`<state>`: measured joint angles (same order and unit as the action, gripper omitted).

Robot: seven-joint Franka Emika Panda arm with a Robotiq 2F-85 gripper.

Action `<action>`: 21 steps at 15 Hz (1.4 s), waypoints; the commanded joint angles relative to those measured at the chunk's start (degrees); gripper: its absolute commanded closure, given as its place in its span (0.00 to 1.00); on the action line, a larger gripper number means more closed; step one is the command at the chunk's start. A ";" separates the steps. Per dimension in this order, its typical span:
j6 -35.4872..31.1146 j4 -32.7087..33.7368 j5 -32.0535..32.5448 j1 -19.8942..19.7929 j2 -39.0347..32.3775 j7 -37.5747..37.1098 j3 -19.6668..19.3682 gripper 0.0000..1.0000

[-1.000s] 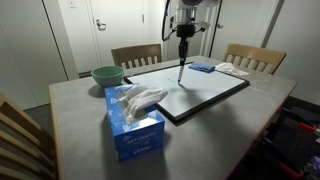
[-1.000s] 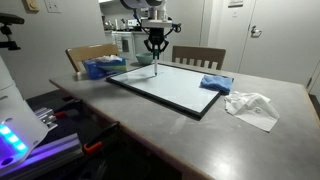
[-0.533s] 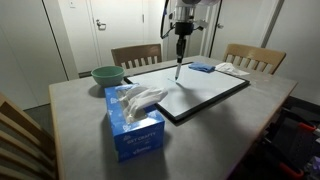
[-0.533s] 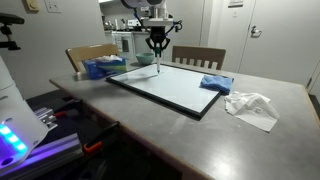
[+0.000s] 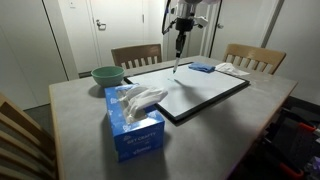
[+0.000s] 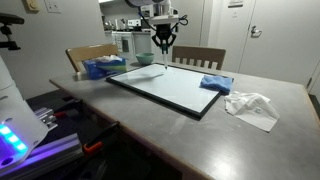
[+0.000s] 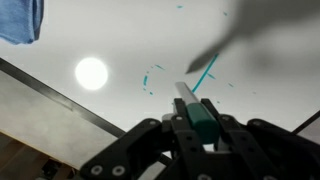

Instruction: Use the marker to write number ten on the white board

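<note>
The white board point(image 5: 200, 92) lies flat on the table, black-framed; it also shows in an exterior view point(image 6: 170, 86). My gripper point(image 5: 180, 36) hangs over the board's far part, shut on the marker point(image 5: 177, 60), which points down with its tip just above the surface. In an exterior view my gripper point(image 6: 165, 38) holds the marker point(image 6: 165, 48) clear of the board. The wrist view shows my jaws point(image 7: 200, 122) clamped on the marker point(image 7: 188, 93), with a teal stroke point(image 7: 205, 70) and small teal dashes point(image 7: 150, 78) on the white board point(image 7: 120, 45).
A blue tissue box point(image 5: 133, 122) stands at the table's near side, a green bowl point(image 5: 107, 75) behind it. A blue cloth pad point(image 5: 202, 68) lies on the board's edge and a crumpled white tissue point(image 6: 250, 105) lies beside the board. Wooden chairs point(image 5: 135, 54) stand along the far edge.
My gripper has risen with the marker and shifted a little toward the board's far edge; the tip has lifted off the surface.
</note>
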<state>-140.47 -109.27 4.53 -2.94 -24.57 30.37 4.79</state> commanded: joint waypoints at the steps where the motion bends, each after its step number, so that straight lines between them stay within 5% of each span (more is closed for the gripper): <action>1: -6.64 -2.37 -0.48 -1.32 0.00 -0.40 0.28 0.95; 21: -11.53 -6.26 -3.90 -3.39 -1.11 -0.28 2.03 0.95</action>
<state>-149.87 -114.82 2.05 -4.87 -24.97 29.48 5.45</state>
